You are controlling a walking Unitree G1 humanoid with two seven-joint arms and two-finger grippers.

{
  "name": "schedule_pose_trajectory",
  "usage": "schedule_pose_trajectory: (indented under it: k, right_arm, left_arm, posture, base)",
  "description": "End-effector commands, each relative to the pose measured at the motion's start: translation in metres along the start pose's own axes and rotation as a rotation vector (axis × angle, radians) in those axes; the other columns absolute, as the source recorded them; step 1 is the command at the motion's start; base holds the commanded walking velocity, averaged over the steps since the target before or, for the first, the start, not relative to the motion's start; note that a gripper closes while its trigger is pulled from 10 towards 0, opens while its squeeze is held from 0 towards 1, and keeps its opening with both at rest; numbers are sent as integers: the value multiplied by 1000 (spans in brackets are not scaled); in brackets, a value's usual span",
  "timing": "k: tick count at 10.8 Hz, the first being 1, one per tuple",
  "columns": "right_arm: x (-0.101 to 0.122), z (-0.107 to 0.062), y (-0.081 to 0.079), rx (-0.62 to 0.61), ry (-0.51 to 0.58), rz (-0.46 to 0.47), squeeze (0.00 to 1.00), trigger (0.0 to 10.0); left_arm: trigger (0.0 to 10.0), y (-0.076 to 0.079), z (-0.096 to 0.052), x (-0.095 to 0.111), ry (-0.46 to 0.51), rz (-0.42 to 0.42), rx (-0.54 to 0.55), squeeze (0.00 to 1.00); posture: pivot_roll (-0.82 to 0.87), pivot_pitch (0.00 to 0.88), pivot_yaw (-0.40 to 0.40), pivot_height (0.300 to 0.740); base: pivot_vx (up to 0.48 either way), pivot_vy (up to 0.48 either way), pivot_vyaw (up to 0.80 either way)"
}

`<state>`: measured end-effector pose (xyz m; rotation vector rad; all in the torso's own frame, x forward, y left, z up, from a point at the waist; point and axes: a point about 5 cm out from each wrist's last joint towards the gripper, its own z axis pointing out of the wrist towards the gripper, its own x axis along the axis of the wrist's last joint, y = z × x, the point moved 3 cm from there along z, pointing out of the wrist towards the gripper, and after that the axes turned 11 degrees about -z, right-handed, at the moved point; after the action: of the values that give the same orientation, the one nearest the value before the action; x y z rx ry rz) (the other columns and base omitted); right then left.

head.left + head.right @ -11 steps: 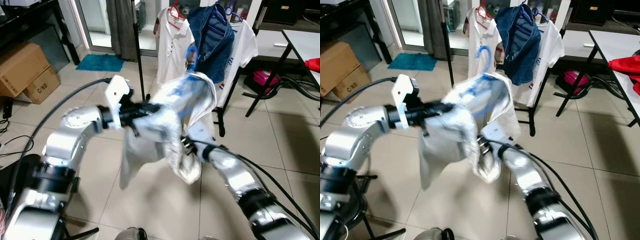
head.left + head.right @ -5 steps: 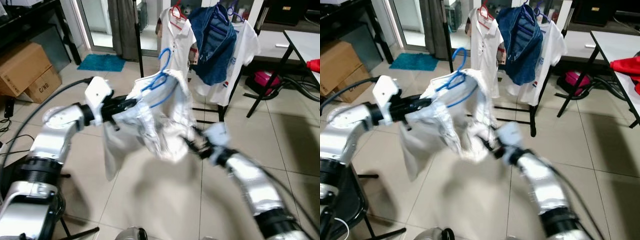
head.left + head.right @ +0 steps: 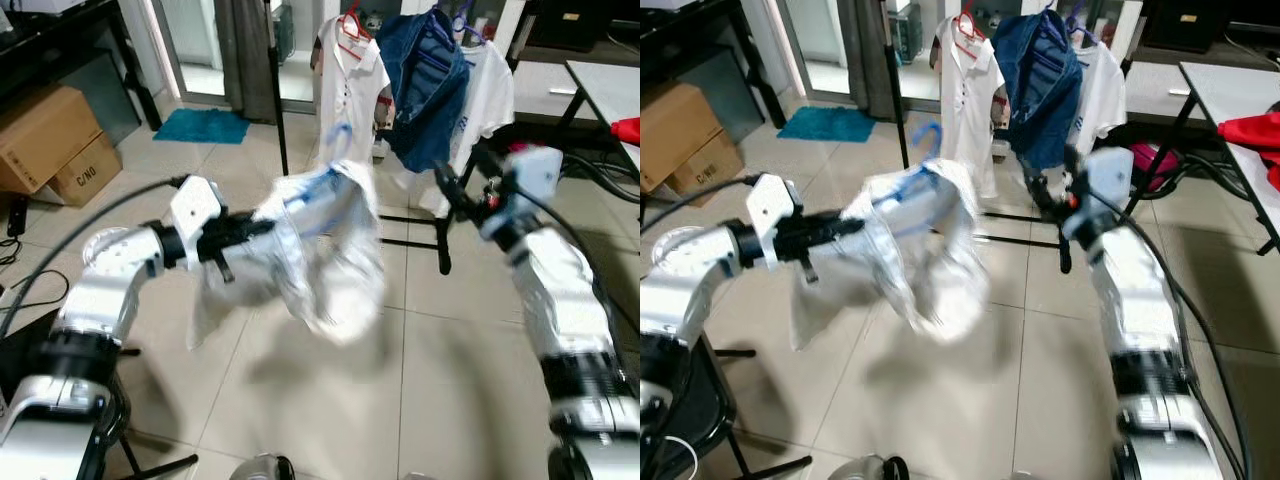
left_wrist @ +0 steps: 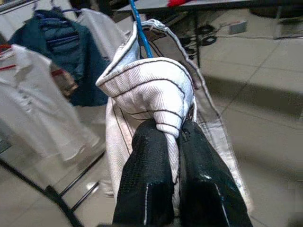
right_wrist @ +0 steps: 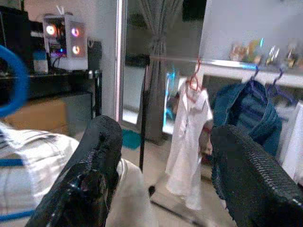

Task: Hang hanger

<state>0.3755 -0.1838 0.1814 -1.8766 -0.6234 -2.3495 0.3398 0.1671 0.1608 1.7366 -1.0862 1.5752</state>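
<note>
The left pincer (image 4: 170, 175) is clamped on a fold of the white shirt (image 3: 320, 240), which hangs on a blue hanger (image 3: 335, 140) and is held out over the floor (image 3: 330, 400) at about 10 o'clock from the picture's middle. The hanger's hook pokes up above the cloth, pointing toward the rack (image 3: 278, 90) at 12 o'clock, where a white polo (image 3: 345, 90), a denim jacket (image 3: 430, 80) and another white shirt (image 3: 490, 90) already hang. The right pincer (image 5: 161, 170) is lifted at 2 o'clock, its fingers spread wide and holding nothing, aimed toward the rack. The step in hand looks to be moving the right pincer up and clear of the cloth while the left holds on. To hang the hanger well, the grip on cloth alone is a weak point: the shirt could slide off the hanger, so the free right pincer would best steady the hook itself. The hook should be raised above the rail, turned so its opening faces down, then lowered onto a free stretch, seemingly at 11 o'clock beside the polo. The views are blurred, so the rail's exact line is hard to tell.
</note>
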Motion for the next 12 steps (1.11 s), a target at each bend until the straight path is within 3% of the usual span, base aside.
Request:
schedule_pose_trajectory:
  k: [1, 2, 3, 4, 6, 8, 10, 12]
  right_arm:
    - [13, 13, -2, 123, 45, -16, 0, 10000]
    - [15, 14, -13, 312, 57, -66, 0, 10000]
    - [15, 13, -17, 378, 53, -87, 0, 10000]
    - [13, 11, -23, 538, 35, -149, 0, 10000]
    - [8, -3, -17, 792, -27, -254, 0, 10000]
    - [7, -15, -6, 939, -104, -304, 0, 10000]
    - [8, -21, 9, 994, -162, -351, 0, 10000]
    - [8, -28, 10, 1089, -184, -368, 0, 10000]
  left_arm:
    - [0, 8, -1, 22, 73, 56, -72, 0]
    - [0, 13, -5, 22, 69, 60, -115, 0]
    - [0, 15, -7, 22, 66, 65, -132, 0]
    - [0, 19, -14, 24, 55, 75, -179, 0]
    - [0, 25, -27, 28, 23, 109, -241, 0]
    - [0, 30, -38, 32, 1, 131, -286, 0]
    - [0, 34, -39, 36, 4, 143, -307, 0]
    - [0, 42, -38, 38, 12, 134, -337, 0]
  posture:
    - [-84, 0, 54, 740]
    - [-79, 0, 49, 740]
    - [-78, 0, 48, 740]
    - [-71, 0, 44, 740]
    - [-59, 0, 42, 740]
    - [-62, 4, 50, 740]
    - [-64, 12, 37, 740]
    - [-74, 13, 39, 740]
  base:
    - [0, 0, 0]
    - [0, 0, 0]
    - [0, 0, 0]
    - [0, 0, 0]
    - [0, 0, 0]
    - [0, 0, 0]
    - [0, 0, 0]
    - [0, 0, 0]
